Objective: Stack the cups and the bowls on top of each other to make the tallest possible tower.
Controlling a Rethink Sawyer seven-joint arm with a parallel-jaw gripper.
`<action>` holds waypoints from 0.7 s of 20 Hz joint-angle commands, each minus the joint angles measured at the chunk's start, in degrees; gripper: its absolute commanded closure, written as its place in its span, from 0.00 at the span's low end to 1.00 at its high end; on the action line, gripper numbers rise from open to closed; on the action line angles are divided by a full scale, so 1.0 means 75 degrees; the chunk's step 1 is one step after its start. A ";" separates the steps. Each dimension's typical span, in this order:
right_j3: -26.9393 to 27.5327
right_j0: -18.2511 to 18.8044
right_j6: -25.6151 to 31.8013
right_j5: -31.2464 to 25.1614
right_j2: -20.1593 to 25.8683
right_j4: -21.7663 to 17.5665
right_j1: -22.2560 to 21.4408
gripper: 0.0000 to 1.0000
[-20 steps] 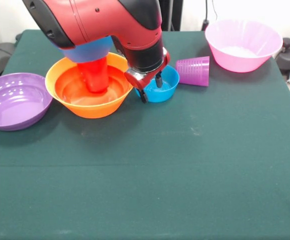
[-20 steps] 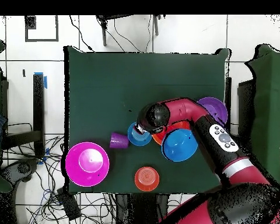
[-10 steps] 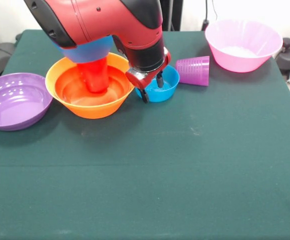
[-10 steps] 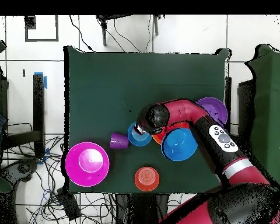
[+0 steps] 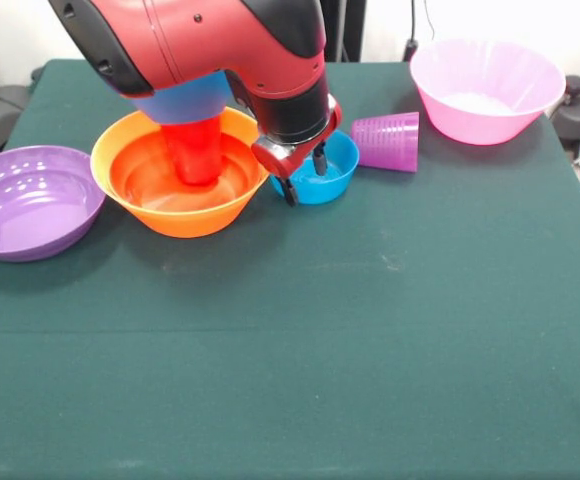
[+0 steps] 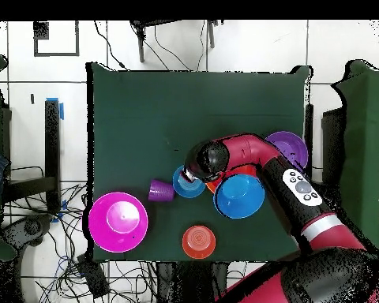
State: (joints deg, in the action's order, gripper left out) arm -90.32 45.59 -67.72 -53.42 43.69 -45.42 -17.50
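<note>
The tower stands at the left: a large orange bowl (image 5: 182,190) holds a red cup (image 5: 196,152), and a big blue bowl (image 5: 180,102) (image 6: 239,196) rests on that cup, partly hidden by my arm. My gripper (image 5: 303,174) is open and straddles the near rim of the small blue bowl (image 5: 328,172) (image 6: 183,186), one finger inside and one outside. A translucent purple cup (image 5: 387,142) (image 6: 160,190) lies on its side just beyond that bowl. The pink bowl (image 5: 485,92) (image 6: 118,222) sits at the far right corner.
A purple bowl (image 5: 28,200) (image 6: 290,144) sits at the table's left edge. A red-orange bowl (image 6: 197,241) rests near the robot's side of the table, hidden by the arm in the front view. Cables lie on the floor around the table.
The gripper has stayed in place at the small blue bowl's rim. The big blue bowl on the red cup has shifted a little. The small blue bowl has not moved.
</note>
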 commanded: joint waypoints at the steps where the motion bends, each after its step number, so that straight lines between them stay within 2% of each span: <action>1: -0.0260 -0.0225 0.1530 0.0505 -0.0194 -0.0745 0.0243 0.00; 4: -0.0256 -0.0259 0.1233 0.0681 -0.0225 -0.0763 0.0204 0.00; 5: -0.0261 -0.0267 0.1071 0.0768 -0.0238 -0.0755 0.0188 1.00; 6: -0.0225 -0.0256 0.1610 0.0732 -0.0065 -0.0864 0.0192 1.00; 7: -0.0188 -0.0271 0.1738 0.0601 -0.0053 -0.0849 0.0176 1.00; 9: -0.0262 -0.0227 0.1380 0.0606 -0.0097 -0.0702 0.0133 1.00; 14: -0.0284 -0.0126 0.1542 0.0610 -0.0056 -0.0709 0.0117 1.00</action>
State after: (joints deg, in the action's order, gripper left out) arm -90.35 45.62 -67.72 -52.89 43.61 -46.28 -17.53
